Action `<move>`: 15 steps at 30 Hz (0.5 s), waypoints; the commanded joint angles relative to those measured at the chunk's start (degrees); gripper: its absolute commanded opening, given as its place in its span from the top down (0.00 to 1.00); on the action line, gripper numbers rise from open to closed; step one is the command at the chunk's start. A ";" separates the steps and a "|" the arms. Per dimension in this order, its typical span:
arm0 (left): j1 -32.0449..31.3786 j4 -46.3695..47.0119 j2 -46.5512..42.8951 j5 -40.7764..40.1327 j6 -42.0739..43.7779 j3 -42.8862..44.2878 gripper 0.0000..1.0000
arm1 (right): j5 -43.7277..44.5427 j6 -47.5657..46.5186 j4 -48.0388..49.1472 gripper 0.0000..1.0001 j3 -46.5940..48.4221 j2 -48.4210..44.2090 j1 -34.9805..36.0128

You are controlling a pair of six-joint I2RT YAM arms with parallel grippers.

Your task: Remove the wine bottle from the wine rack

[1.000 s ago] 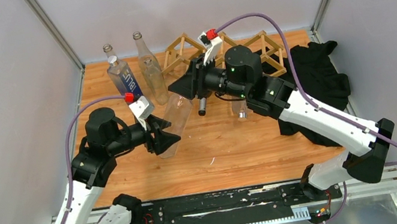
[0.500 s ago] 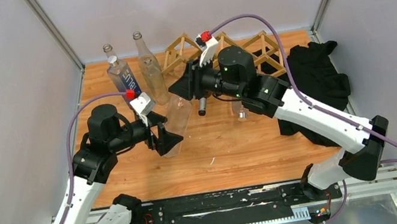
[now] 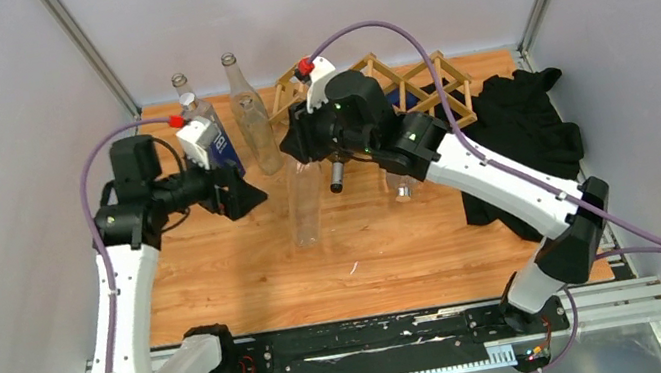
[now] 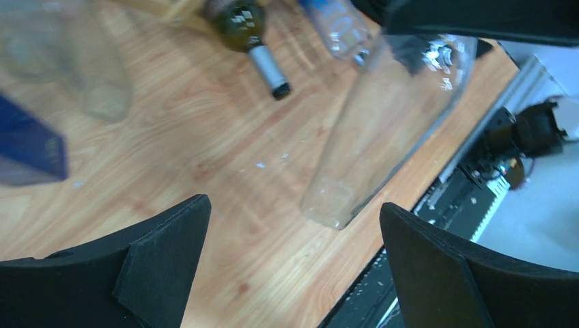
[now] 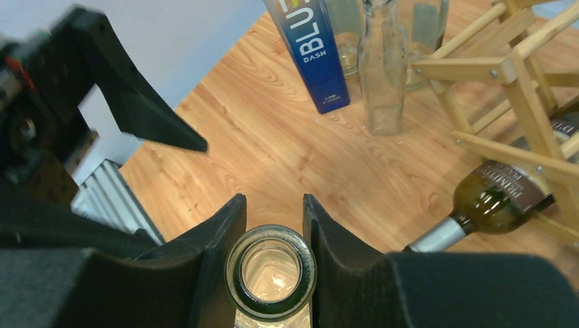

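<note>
A clear glass wine bottle (image 3: 302, 206) stands nearly upright in the middle of the table, its base on or just above the wood. My right gripper (image 3: 298, 146) is shut on its neck; the right wrist view shows the fingers (image 5: 218, 232) pressed against both sides of the open mouth (image 5: 271, 272). The left gripper (image 3: 242, 196) hangs open to the bottle's left, apart from it, with the bottle (image 4: 389, 130) ahead between its spread fingers. The wooden lattice wine rack (image 3: 410, 82) stands behind, holding a dark green bottle (image 5: 495, 198) on its side.
A blue boxed bottle (image 3: 215, 140) and three clear upright bottles (image 3: 252, 118) stand at the back left. A capped clear bottle (image 3: 399, 185) pokes out of the rack. Black cloth (image 3: 530, 133) lies at the right. The wall posts flank the table.
The left gripper opened, let go of the clear bottle's body and drew back to the left. The right gripper turned and stood the bottle upright.
</note>
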 commanded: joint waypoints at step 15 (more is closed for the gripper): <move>22.63 -13.73 13.10 -7.94 10.95 21.19 0.00 | 7.72 -14.70 3.85 1.00 18.80 19.88 -0.35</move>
